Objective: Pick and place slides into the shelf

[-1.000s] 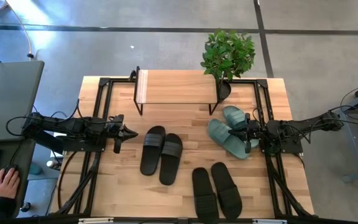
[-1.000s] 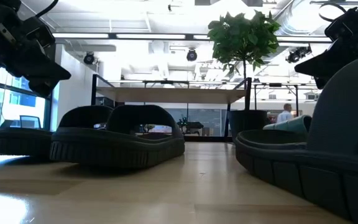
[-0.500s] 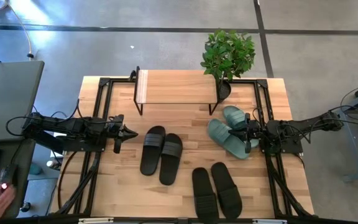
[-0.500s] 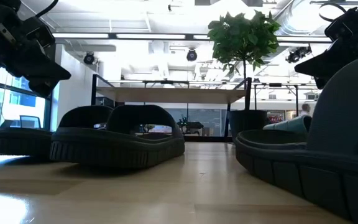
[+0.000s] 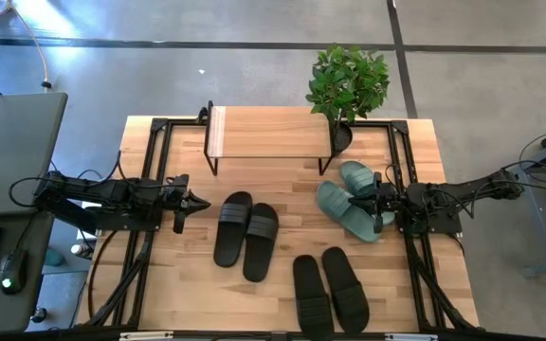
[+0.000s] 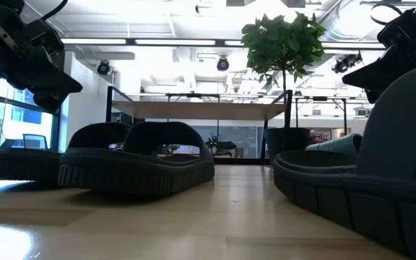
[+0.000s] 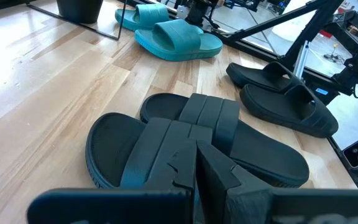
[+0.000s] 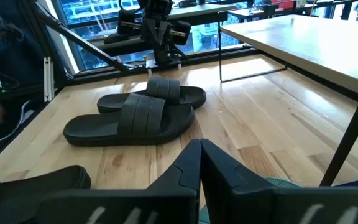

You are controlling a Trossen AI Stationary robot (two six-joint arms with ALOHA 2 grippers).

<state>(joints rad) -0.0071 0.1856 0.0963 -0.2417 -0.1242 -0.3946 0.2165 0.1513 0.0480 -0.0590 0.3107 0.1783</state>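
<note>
Two black slides point(image 5: 245, 230) lie side by side on their soles at the table's middle, and a second black pair point(image 5: 331, 290) lies near the near edge. The sage-green pair point(image 5: 341, 214) lies at the right, one slide partly over the other. The shelf point(image 5: 271, 132) stands on its thin black legs at the far edge, its plank top bare. My left gripper point(image 5: 206, 201) is shut and hovers left of the middle black pair point(image 7: 191, 140). My right gripper point(image 5: 353, 200) is shut and hovers above the green pair, whose edge point(image 8: 279, 183) shows just under its fingers.
A potted plant point(image 5: 348, 83) stands at the shelf's right end, its pot point(image 5: 341, 136) beside the shelf's leg. Black frame rails point(image 5: 150, 170) run along the table's left and right sides. Bare wood point(image 5: 282, 185) lies between the shelf and the slides.
Both arms and all slides have kept still. A person's hand at the mouse on the desk left of the table has drawn back out of the high view.
</note>
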